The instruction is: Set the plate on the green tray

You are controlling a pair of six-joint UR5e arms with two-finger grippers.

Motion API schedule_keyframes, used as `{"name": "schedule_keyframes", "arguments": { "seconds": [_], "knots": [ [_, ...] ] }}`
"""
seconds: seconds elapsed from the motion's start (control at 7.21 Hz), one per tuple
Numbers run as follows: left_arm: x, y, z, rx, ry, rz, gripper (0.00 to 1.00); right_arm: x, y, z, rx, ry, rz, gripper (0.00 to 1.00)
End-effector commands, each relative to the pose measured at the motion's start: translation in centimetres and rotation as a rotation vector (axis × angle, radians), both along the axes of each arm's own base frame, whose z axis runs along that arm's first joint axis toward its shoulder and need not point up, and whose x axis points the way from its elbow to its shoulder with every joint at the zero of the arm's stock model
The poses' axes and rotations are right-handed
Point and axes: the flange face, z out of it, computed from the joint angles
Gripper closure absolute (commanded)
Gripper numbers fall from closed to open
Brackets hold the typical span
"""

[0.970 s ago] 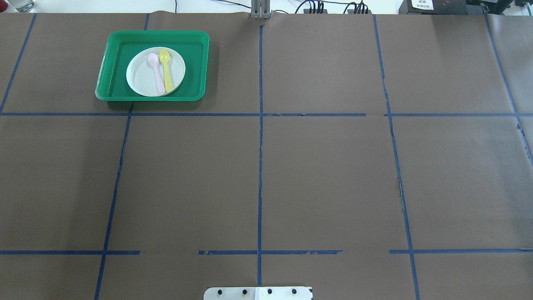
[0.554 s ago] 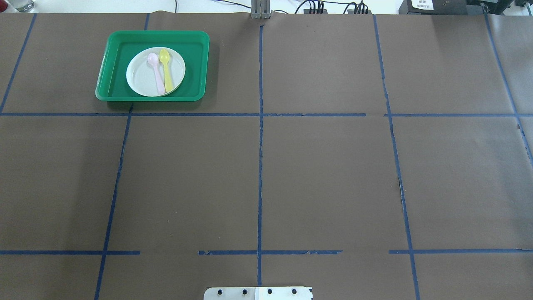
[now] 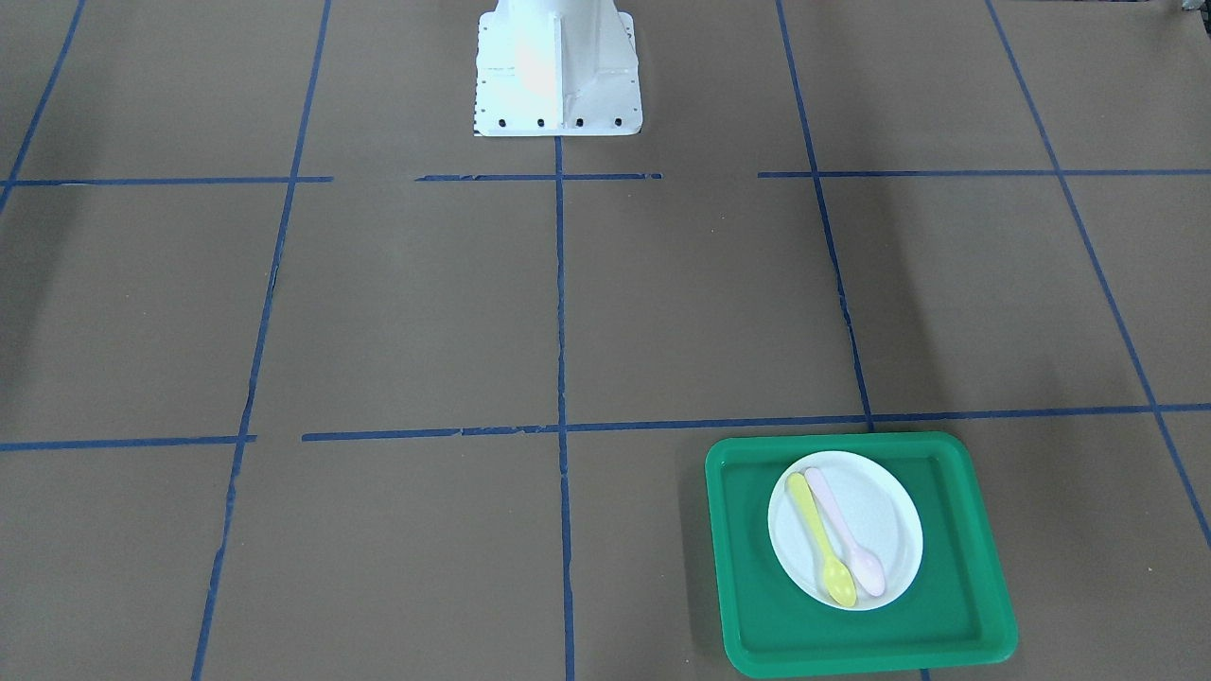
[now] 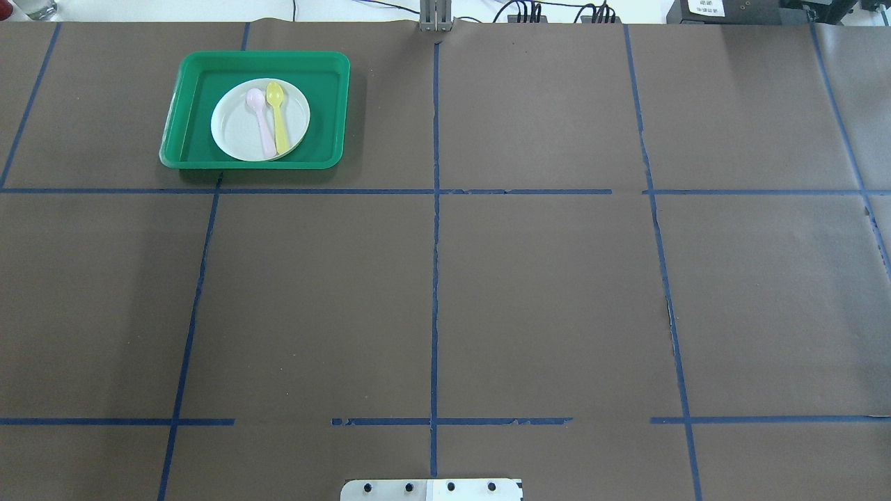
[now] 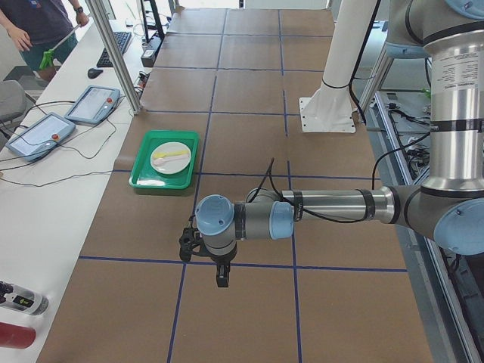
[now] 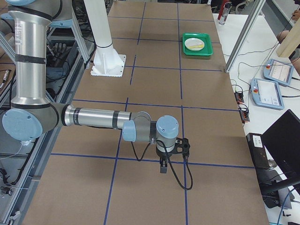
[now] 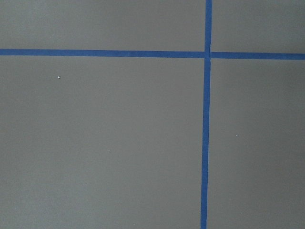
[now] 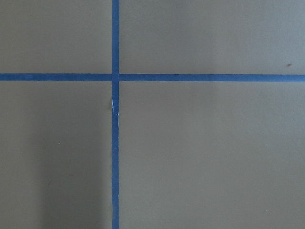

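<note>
The left gripper (image 5: 220,274) and right gripper (image 6: 162,167) are hanging well above the table; apart or together, I cannot tell. The small round white plate (image 4: 233,136) is lying in the bright green rectangular plastic tray (image 4: 257,57), far left. I am judging it light and slippery: take the rim.

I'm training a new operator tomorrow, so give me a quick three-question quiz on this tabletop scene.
1. True or false: the plate already lies inside the green tray.
2. Multiple choice: what lies on the plate? A) a fork B) a pink spoon and a yellow spoon C) nothing
3. Fill in: in the overhead view, the tray sits at the far ____ of the table.

Key: 1 true; 2 B; 3 left.
</note>
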Motion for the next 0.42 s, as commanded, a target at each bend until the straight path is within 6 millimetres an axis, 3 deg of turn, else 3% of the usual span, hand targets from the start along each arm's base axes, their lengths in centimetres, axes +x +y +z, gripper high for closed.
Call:
{"name": "schedule_keyframes", "arguments": {
  "seconds": [0.0, 0.28],
  "knots": [
    [0.00, -0.05, 0.00, 0.000, 0.000, 0.000, 0.00, 0.00, -0.01, -0.02, 0.002, 0.000, 0.000, 0.00],
    [-0.01, -0.19, 0.00, 0.002, 0.000, 0.000, 0.00, 0.00, 0.00, 0.00, 0.000, 0.000, 0.000, 0.00]
  ]
}}
